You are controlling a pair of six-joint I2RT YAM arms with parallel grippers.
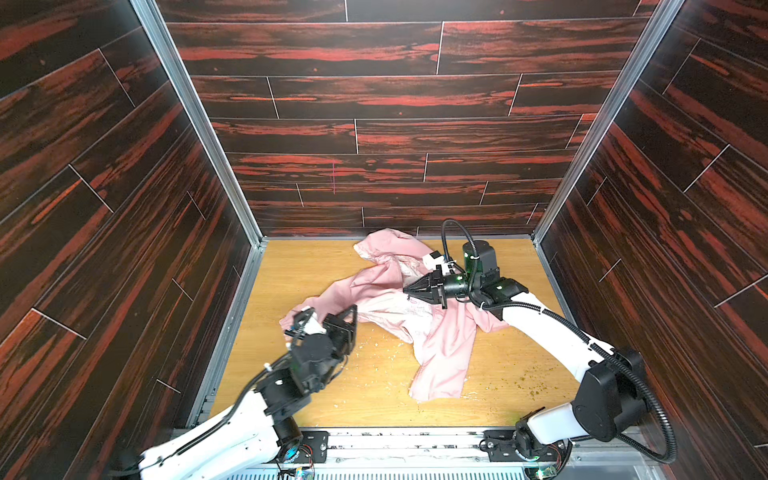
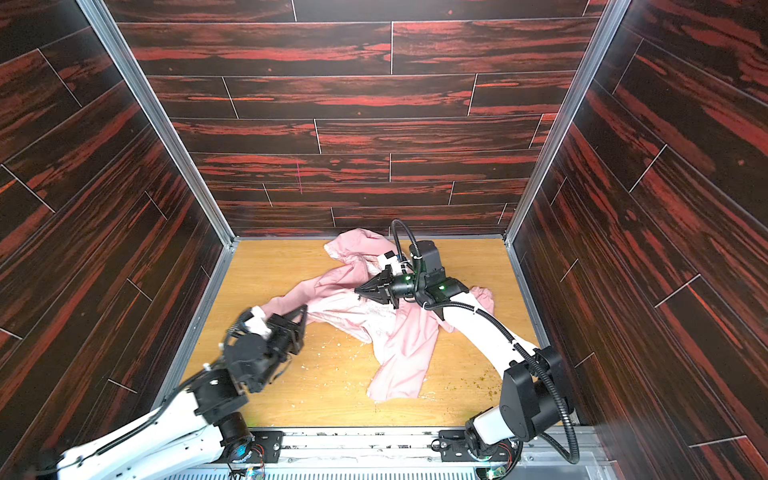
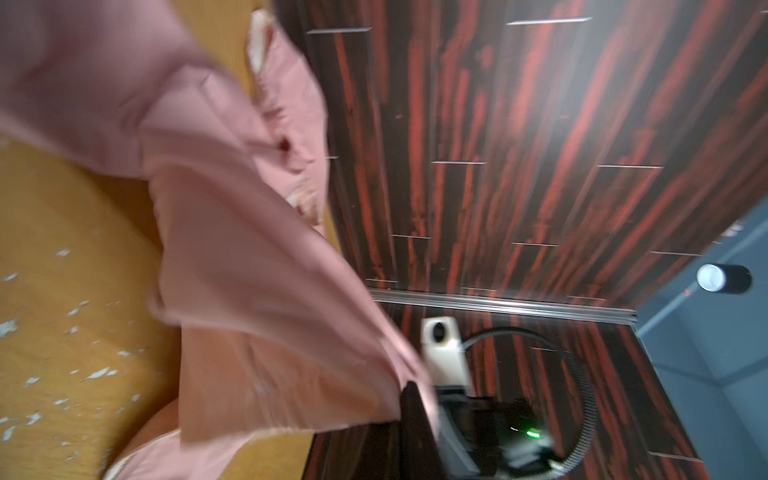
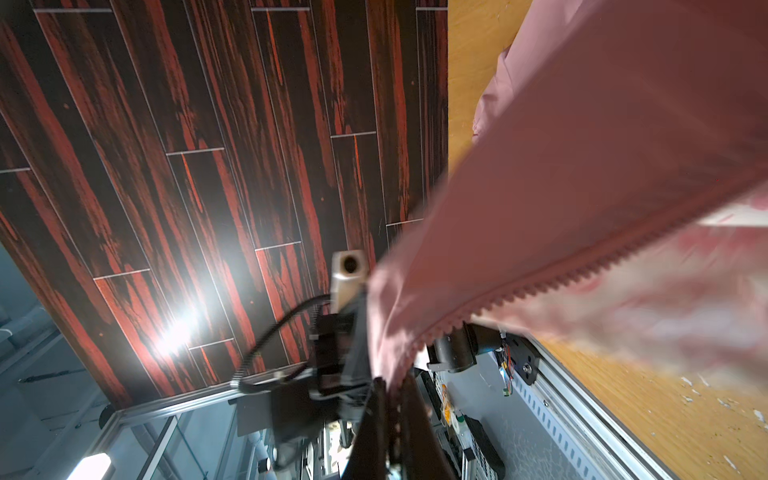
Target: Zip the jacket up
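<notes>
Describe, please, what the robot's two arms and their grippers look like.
Both arms have white link shells and black joint housings: left arm, right arm. Each ends in a black gripper with triangular fingers: left gripper, right gripper. A black corrugated cable loops along the right arm; green lights glow near its wrist.

We have bare table point(image 1: 307, 266) open at back-left, between the jacket point(image 1: 440, 349) and the left wall point(image 1: 124, 249), plus a front-centre strip. The jacket sprawls from the middle to the back edge. The right arm point(image 1: 540, 328) spans the right side and the left arm point(image 1: 232, 424) fills the front-left corner.
</notes>
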